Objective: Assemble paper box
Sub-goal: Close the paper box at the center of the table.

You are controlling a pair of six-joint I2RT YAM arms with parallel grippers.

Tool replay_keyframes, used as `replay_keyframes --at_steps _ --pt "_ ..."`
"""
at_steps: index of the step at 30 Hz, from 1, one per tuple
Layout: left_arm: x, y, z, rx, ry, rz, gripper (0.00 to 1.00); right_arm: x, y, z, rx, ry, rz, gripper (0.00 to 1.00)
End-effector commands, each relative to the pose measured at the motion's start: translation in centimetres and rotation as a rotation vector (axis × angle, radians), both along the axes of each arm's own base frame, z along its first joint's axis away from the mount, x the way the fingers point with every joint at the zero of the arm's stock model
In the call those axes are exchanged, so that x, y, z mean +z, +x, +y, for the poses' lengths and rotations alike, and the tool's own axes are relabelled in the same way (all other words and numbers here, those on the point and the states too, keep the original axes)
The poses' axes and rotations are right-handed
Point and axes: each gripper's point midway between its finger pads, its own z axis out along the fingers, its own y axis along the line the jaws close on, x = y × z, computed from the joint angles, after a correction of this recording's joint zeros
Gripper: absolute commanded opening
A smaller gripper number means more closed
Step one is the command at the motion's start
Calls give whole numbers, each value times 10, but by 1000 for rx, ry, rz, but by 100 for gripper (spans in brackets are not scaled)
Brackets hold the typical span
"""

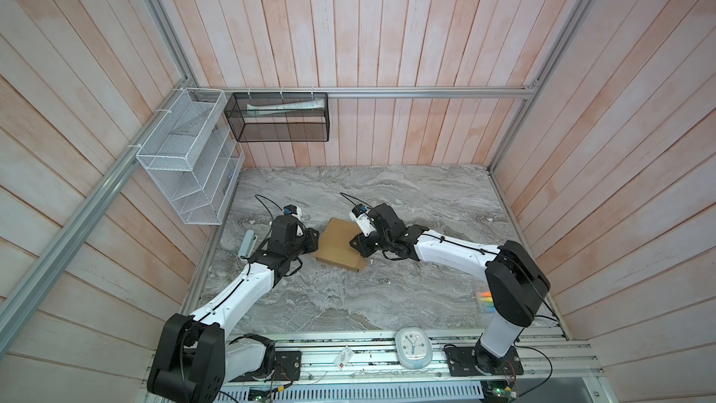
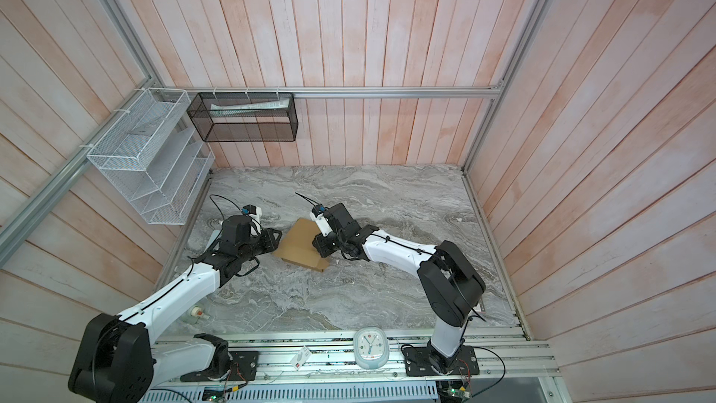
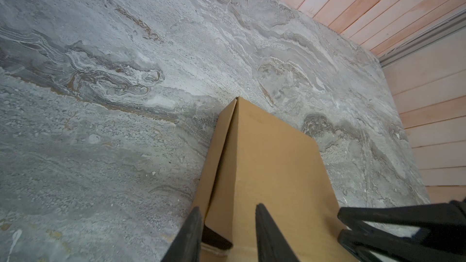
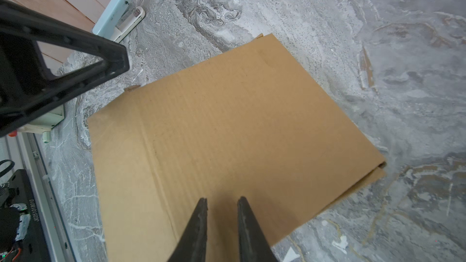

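The paper box [image 1: 336, 244] [image 2: 299, 244] is plain brown cardboard, folded flat and shallow, lying mid-table between my arms. My left gripper [image 1: 314, 240] is at its left edge. In the left wrist view the left gripper [image 3: 228, 212] stands open astride a corner of the box [image 3: 272, 160], one finger beside the side wall, the other over the top panel. My right gripper [image 1: 356, 244] is at the box's right side. The right wrist view has the right gripper [image 4: 222, 201] just over the top panel [image 4: 227, 122], tips a narrow gap apart with nothing between them.
A pale blue device [image 1: 246, 244] [image 4: 118, 16] lies by the left wall behind my left arm. A white wire rack [image 1: 186, 157] and a black mesh basket [image 1: 279, 118] hang on the walls. A clock [image 1: 412, 346] sits on the front rail, coloured markers [image 1: 484, 300] at the right.
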Motion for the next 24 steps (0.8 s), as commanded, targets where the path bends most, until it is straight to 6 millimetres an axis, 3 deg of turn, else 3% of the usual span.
replay_keyframes --at_steps 1,12,24 --pt "13 14 -4 -38 13 -64 39 -7 -4 2 4 -3 23 23" --pt "-4 25 -11 -77 26 -43 39 -11 -3 3 5 -9 30 22" --pt "-31 9 -10 -79 12 14 38 -22 -5 3 9 -20 48 21"
